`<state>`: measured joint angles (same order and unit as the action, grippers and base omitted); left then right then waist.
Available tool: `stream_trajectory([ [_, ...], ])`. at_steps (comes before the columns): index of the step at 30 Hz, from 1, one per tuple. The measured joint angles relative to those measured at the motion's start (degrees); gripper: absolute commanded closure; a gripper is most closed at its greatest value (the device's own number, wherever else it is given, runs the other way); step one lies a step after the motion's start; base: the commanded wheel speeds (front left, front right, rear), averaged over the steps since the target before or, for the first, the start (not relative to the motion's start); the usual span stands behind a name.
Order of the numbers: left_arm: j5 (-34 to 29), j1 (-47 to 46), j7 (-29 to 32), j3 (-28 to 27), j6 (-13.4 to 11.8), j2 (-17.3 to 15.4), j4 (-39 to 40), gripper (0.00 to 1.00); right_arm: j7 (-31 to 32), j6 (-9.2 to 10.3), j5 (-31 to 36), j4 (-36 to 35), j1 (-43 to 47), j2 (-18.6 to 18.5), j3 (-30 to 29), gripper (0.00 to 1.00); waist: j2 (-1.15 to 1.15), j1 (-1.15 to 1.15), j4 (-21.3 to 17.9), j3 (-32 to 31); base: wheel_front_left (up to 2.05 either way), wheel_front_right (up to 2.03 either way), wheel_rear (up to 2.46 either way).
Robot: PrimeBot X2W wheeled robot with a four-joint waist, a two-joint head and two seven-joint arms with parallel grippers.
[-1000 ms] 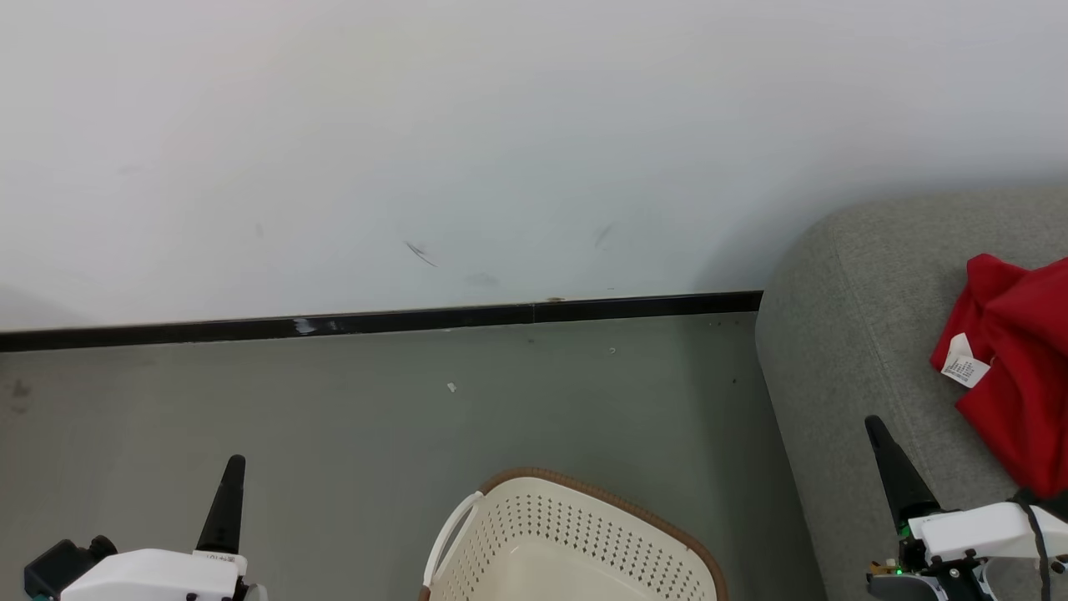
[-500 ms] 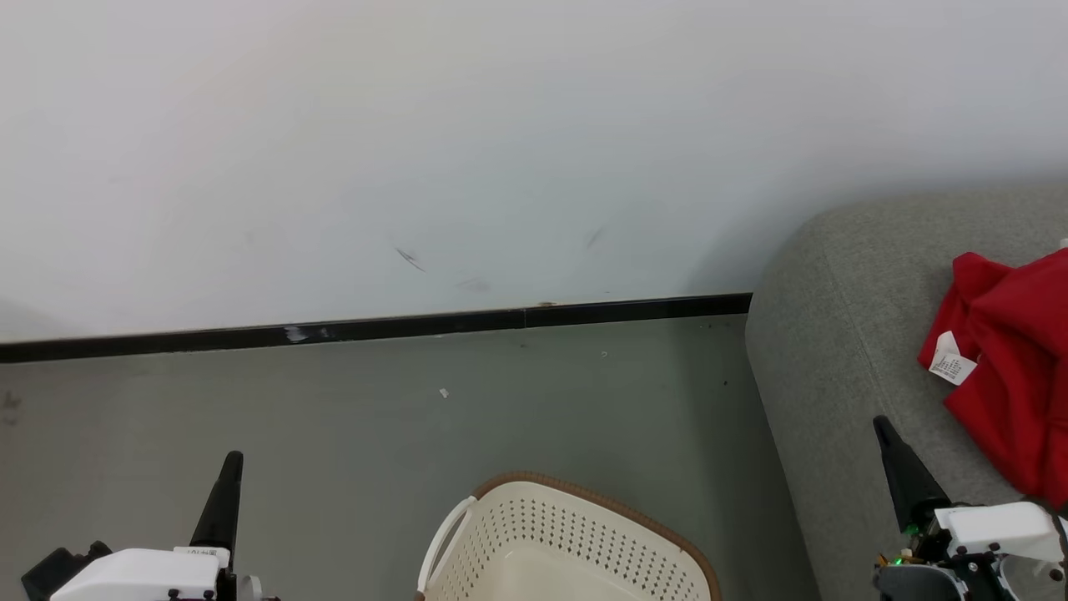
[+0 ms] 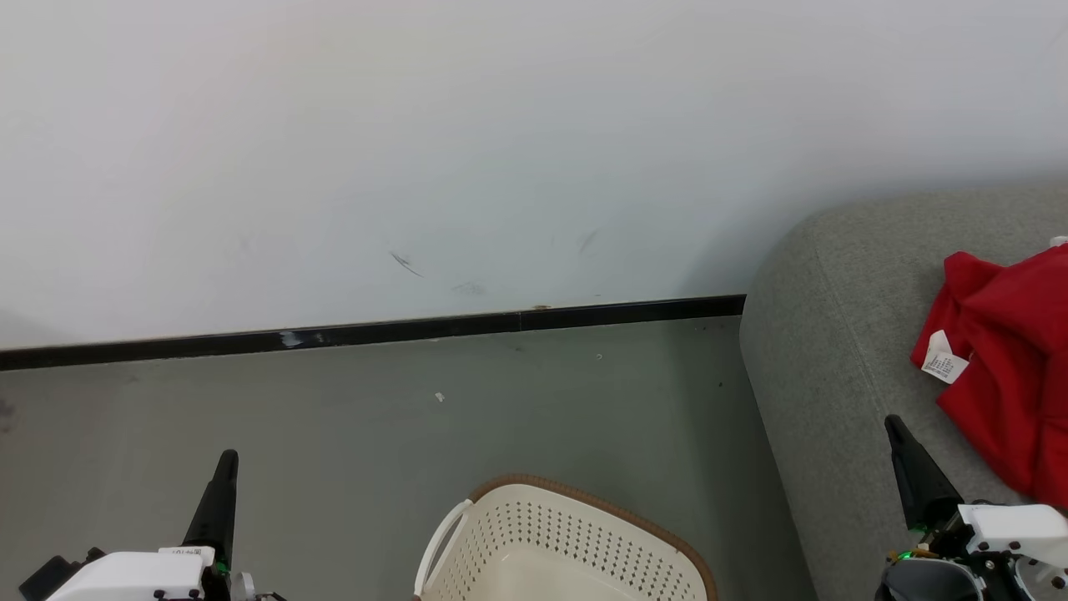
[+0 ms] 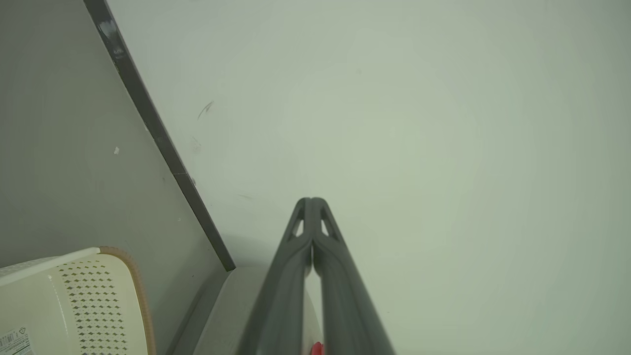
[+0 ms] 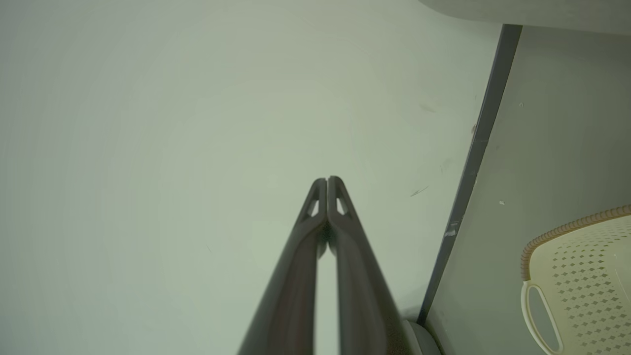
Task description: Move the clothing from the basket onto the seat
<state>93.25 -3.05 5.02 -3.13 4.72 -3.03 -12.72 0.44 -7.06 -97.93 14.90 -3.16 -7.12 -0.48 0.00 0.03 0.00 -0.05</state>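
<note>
The cream-white basket with a brown rim stands on the grey floor at the bottom middle of the head view; the part of its inside that shows holds no clothing. It also shows in the left wrist view and the right wrist view. Red clothing with a white tag lies on the grey seat at the right. My left gripper is shut at the lower left, over the floor. My right gripper is shut at the lower right, over the seat, left of the red clothing. Both fingertip pairs press together, holding nothing.
A white wall with a black skirting strip runs behind the basket. Grey floor lies between the wall, the basket and the seat's rounded corner.
The head camera has shifted, so the seat, clothing and skirting sit further left and the basket lower in the picture. Both grippers stay shut and sit at about the same height.
</note>
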Motion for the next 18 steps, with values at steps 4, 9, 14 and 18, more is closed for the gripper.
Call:
stream_trajectory([
  [4,0.00,-0.01,0.00,-0.01,0.00,0.00,-0.05,1.00,0.00,0.00,-0.01,0.09,-0.53,0.00,0.00,1.00,0.00,0.00,0.00,0.00,0.00,0.00,0.00],
  [9,0.00,-0.01,0.00,-0.02,0.00,0.01,-0.09,1.00,0.00,0.00,-0.26,0.12,-0.80,-0.02,0.00,1.00,0.00,0.00,0.00,0.00,0.00,0.00,0.00],
  [14,0.00,-0.02,0.01,-0.03,0.00,0.01,-0.12,1.00,0.00,0.00,-0.30,0.14,-0.80,-0.04,0.00,1.00,0.00,0.00,0.00,0.00,0.00,0.00,0.00],
  [18,0.00,-0.02,0.01,-0.03,0.01,0.01,-0.14,1.00,0.00,0.00,-0.30,0.16,-0.80,-0.04,0.00,1.00,0.00,0.00,0.00,0.00,0.00,0.00,0.00],
])
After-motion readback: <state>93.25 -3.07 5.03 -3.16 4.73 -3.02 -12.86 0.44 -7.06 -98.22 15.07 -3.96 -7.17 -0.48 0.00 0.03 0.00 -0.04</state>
